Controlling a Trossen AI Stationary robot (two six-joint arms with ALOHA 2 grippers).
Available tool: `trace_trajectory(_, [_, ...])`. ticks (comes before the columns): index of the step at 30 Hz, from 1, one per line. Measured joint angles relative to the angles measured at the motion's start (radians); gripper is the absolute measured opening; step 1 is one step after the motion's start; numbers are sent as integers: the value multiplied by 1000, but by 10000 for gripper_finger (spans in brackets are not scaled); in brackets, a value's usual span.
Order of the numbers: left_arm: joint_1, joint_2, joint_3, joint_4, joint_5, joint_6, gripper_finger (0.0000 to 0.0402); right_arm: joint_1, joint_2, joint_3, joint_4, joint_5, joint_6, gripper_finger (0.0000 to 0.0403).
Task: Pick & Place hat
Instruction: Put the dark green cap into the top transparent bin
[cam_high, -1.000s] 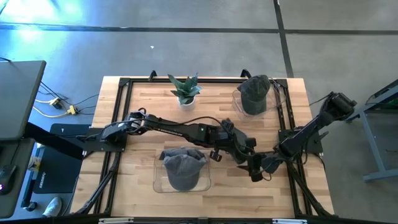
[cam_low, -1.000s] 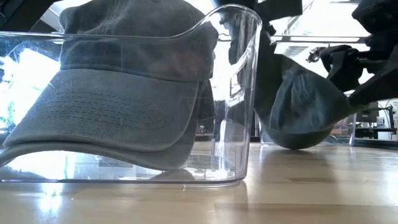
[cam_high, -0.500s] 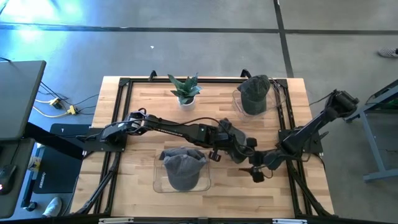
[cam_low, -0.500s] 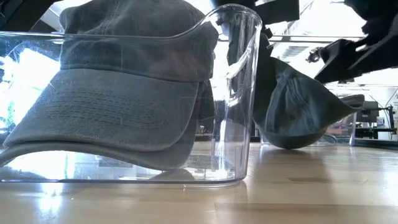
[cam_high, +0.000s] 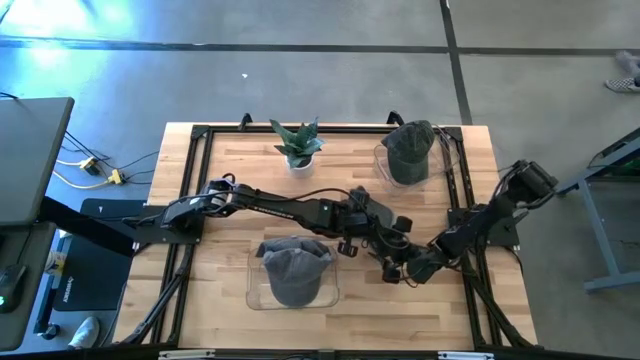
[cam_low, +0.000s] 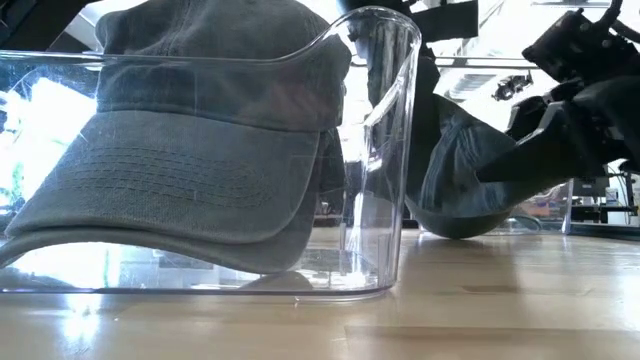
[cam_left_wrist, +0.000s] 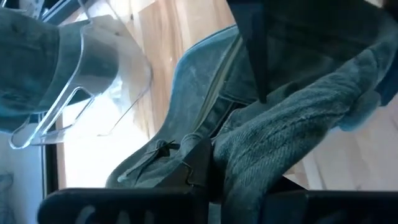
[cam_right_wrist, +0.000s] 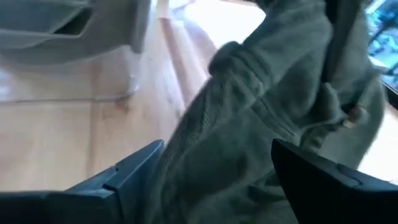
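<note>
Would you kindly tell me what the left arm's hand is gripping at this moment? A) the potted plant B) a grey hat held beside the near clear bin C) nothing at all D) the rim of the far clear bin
B: the left hand is clamped on the grey hat, which hangs just off the wooden table right of the near clear bin, while the right hand stands open at the hat.

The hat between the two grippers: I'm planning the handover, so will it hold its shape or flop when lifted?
The hat will probably flop: its cloth folds and bunches in the shut left gripper. Likely light, since it hangs from one pinch. The open right gripper should grab bunched fabric.
</note>
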Motion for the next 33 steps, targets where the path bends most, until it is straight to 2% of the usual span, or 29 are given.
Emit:
trace_trajectory(4, [0,0,0,1,67,5,28,-36,1,0,4,-130,-59,221])
trace_trajectory(11, [0,0,0,-12,299,64,28,-119,-28,1,-64,-436,-130,31])
trace_trajectory(12, [0,0,0,-13,327,75,28,-125,-42,1,-94,-467,-138,17])
trace_trajectory(18, [1,15,0,10,507,130,33,-139,-189,1,-296,-636,-148,29])
trace_trajectory(22, [9,24,-1,31,603,142,76,-138,-285,0,-372,-723,-155,7])
trace_trajectory(27, [14,21,-29,143,666,139,168,-138,-345,0,-429,-647,-125,16])
trace_trajectory(30, [13,22,-48,211,649,139,217,-138,-375,0,-482,-610,-100,7])
trace_trajectory(33, [13,21,-71,217,609,139,247,-130,-425,0,-535,-587,-79,6])
